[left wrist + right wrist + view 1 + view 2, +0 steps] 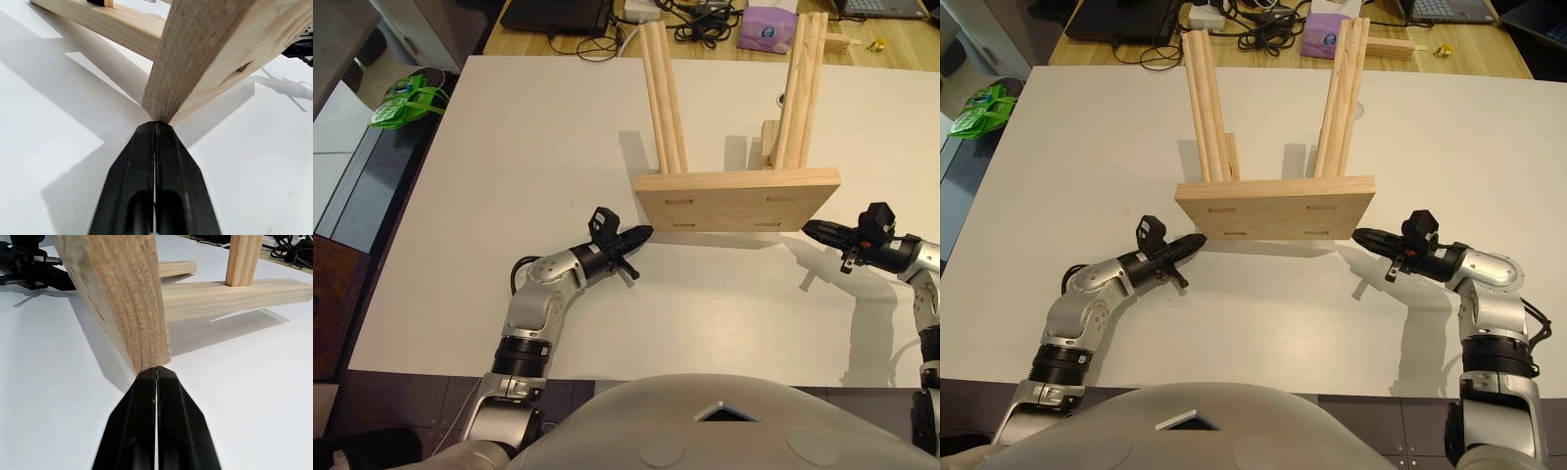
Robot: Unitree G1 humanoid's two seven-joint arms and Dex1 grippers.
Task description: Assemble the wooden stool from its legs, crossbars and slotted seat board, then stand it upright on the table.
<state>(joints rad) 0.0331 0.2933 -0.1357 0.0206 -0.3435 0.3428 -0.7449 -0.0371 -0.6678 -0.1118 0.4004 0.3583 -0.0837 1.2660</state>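
Left eye view, centre: pale wooden stool [736,199] sideways; black left gripper [641,234], right gripper [811,228] pressed together at seat corners; tip evenly.

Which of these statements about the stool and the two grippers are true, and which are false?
1. The stool stands upright on its legs. False: it lies on its side on the table, with the seat board on edge and the legs pointing away from the robot.
2. The left gripper and the right gripper are both shut. True.
3. The left gripper holds a loose leg. False: it holds nothing; its tip is at a lower corner of the seat board.
4. The right gripper's tip is at the seat board's other lower corner. True.
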